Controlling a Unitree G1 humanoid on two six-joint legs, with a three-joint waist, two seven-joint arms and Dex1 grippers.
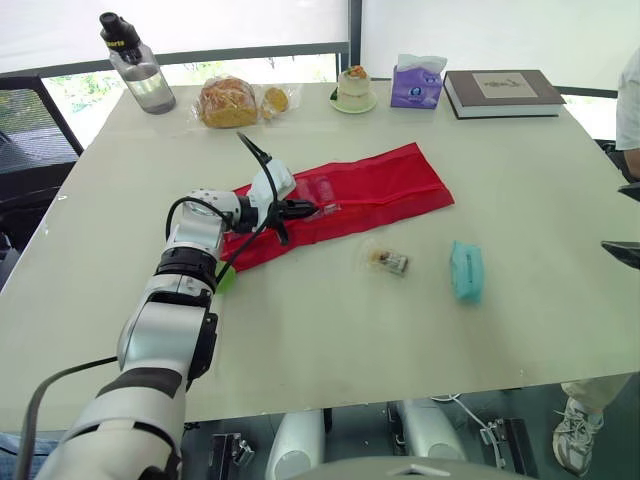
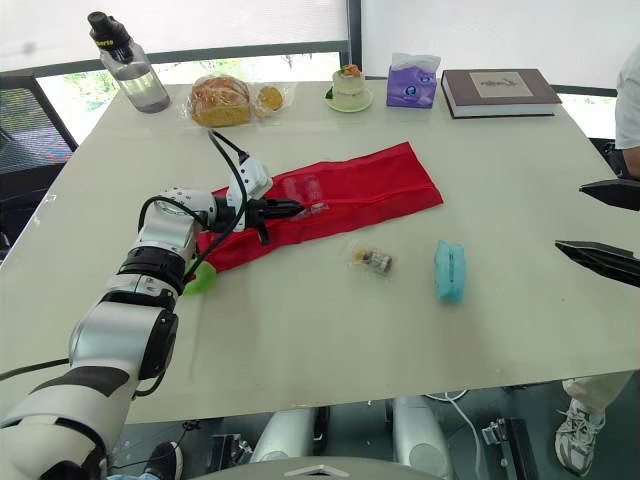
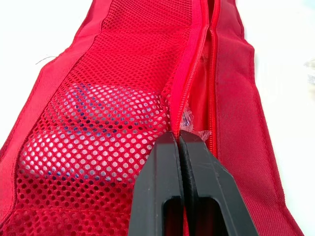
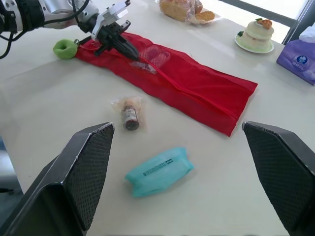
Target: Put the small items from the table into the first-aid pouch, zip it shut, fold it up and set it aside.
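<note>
My right pincer (image 2: 570, 216) hovered wide open, holding nothing, at the right side of the surface (image 1: 330, 340). A teal packet (image 1: 466, 270) and a small wrapped bottle (image 1: 387, 260) lay loose mid-surface. Just beyond them, my left pincer (image 1: 310, 209) was pinched shut on the red pouch (image 1: 380, 180) at its zipper.

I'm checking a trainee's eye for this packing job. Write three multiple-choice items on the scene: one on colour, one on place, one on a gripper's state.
1. The first-aid pouch is: A blue; B red; C green.
2. The teal pack lies: A inside the pouch; B under the pouch; C on the bare table, apart from the pouch.
3. The right gripper is: A open; B shut empty; C shut on the teal pack.
Key: B, its fabric and mesh are red; C, table shows all around it; A, its fingers stand far apart.
</note>
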